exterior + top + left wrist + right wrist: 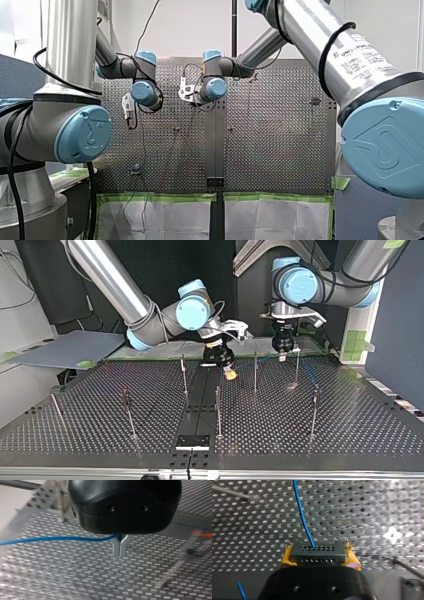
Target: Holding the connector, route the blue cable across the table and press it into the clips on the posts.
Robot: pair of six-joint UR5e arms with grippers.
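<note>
In the right wrist view my right gripper (pixel 319 558) is shut on a dark grey connector (pixel 317 551), held between its yellow pads (pixel 287 557). The blue cable (pixel 302 517) leaves the connector's face and runs ahead over the perforated table. In the left wrist view my left gripper (pixel 120 554) has its metal fingers together, and the blue cable (pixel 57 539) passes through the notch at their base and trails off sideways. In the top view my right gripper (pixel 225 371) hangs at the middle rear and my left gripper (pixel 283 354) to its right, both low over the table among thin posts (pixel 255 372).
Several thin upright posts stand across the perforated table (pixel 100 405), such as one (pixel 217 410) near the middle and one (pixel 314 410) at the top view's right. A black plate (pixel 192 441) lies at the near edge. A grey board (pixel 70 350) lies beyond the table's left corner.
</note>
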